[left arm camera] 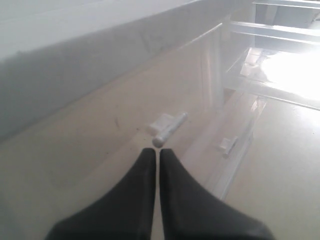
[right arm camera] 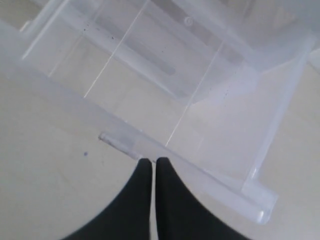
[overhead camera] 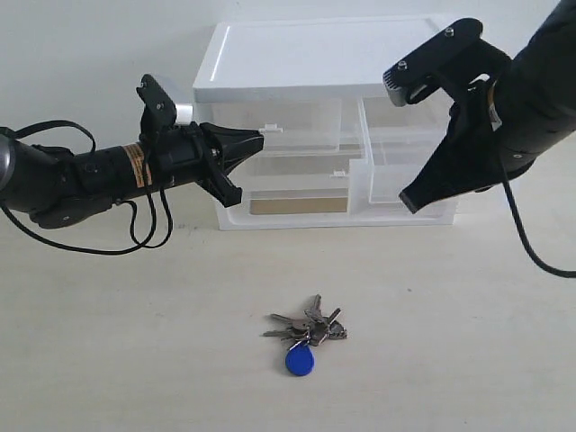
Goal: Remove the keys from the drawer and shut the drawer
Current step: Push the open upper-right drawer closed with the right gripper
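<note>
The keys [overhead camera: 306,337], silver on a ring with a round blue fob, lie on the table in front of the white cabinet [overhead camera: 315,56]. The drawer [overhead camera: 405,162], the right-hand clear one, stands pulled out and looks empty in the right wrist view, where its front rim [right arm camera: 210,177] crosses the picture. My right gripper [overhead camera: 410,200] [right arm camera: 150,161] is shut on nothing, its tips at the drawer's front rim. Also shut and empty, my left gripper [overhead camera: 261,137] [left arm camera: 156,150] has its tips just short of the left drawer's small white handle [left arm camera: 167,127].
The left-hand twin drawer [overhead camera: 292,126] is pushed in. Below it the full-width clear drawer [overhead camera: 297,184] sits slightly out, with its white tab [left arm camera: 227,145]. A wall stands close behind the cabinet.
</note>
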Available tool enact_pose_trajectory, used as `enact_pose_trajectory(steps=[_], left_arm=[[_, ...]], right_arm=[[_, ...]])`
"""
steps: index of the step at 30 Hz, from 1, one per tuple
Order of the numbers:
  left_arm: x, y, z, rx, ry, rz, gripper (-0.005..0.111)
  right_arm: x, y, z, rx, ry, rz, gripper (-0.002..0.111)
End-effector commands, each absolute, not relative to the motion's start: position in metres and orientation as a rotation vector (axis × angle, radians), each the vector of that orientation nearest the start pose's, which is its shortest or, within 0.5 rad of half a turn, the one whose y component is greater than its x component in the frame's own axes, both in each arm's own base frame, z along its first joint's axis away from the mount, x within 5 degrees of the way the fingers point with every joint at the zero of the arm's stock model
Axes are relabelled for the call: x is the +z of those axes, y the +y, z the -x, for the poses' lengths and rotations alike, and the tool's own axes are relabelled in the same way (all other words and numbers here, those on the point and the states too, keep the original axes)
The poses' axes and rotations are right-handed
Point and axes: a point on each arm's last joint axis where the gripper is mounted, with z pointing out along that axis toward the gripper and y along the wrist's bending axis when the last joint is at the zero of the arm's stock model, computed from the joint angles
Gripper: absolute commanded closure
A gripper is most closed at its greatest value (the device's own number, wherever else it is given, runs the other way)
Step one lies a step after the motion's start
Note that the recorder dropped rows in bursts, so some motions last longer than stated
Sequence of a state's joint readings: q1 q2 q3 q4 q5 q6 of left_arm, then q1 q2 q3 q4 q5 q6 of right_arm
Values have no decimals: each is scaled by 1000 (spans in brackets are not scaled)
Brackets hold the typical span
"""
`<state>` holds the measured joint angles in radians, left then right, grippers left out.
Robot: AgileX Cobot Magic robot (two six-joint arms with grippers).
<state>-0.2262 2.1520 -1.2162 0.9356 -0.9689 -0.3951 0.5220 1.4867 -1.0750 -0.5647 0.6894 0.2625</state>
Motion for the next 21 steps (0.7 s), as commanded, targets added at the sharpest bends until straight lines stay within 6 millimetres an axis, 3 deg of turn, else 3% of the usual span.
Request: enact_pose_trajectory(steps=[1,14,21], left_arm=[[163,-139,-433,-511,1529,-641,102],[163,-139,-433,-511,1529,-641,102],[163,-139,-433,-511,1529,-641,102]], right_arm=[[273,129,-300,-314,2235,790,108],[287,130,-308,-350,2071,754,108],[301,131,-297,-201,2084,654,108]])
